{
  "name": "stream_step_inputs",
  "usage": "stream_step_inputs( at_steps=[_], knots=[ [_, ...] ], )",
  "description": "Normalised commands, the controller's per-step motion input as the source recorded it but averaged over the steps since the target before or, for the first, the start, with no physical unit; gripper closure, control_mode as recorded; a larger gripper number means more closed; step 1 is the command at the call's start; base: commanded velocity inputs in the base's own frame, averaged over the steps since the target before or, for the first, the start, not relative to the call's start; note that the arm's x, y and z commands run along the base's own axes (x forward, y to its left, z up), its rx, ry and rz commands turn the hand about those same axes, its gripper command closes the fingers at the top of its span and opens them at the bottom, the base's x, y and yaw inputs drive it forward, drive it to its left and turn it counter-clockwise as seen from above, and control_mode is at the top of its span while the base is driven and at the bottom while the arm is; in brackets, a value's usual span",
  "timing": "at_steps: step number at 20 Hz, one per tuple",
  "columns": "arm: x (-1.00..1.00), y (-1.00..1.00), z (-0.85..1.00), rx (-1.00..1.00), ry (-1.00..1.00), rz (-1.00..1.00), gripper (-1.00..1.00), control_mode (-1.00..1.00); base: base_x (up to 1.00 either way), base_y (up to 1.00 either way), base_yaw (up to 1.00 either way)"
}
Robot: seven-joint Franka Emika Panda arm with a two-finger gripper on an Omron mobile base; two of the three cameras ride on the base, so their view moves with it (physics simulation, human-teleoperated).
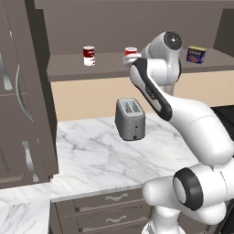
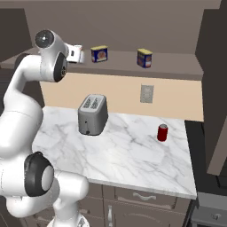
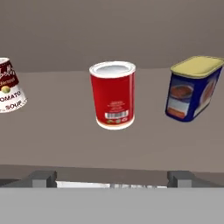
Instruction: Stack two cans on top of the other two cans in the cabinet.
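Cabinet [image 1: 68, 71] shelf, as I see it: soup can [image 3: 9, 87], red can [image 3: 113, 95], blue tin [image 3: 191, 87] upright, apart. My gripper [image 3: 112, 177]: spread wide, empty, facing red can.

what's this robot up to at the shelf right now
The robot arm is reaching up to the cabinet shelf, its open gripper lined up with the red can but not touching it. The tomato soup can stands to one side, a blue tin to the other, and a second blue tin further along. Nothing is stacked yet. A toaster sits on the counter below.
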Motion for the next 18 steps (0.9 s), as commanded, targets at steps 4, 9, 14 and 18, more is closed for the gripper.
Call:
stream_step_inputs(
  at_steps=[4,9,14,18],
  knots=[
    [0.31,0.05,0.00,0.00,0.01,0.00,-1.00,-1.00,0.00,0.00,0.00],
    [0.20,0.04,-0.01,0.00,0.00,0.00,-1.00,-1.00,0.00,0.00,0.00],
    [0.13,0.01,-0.12,0.00,-0.05,0.00,-1.00,-1.00,0.00,0.00,0.00],
    [0.23,0.04,-0.12,0.00,-0.09,0.00,-1.00,-1.00,0.00,0.00,0.00]
  ],
)
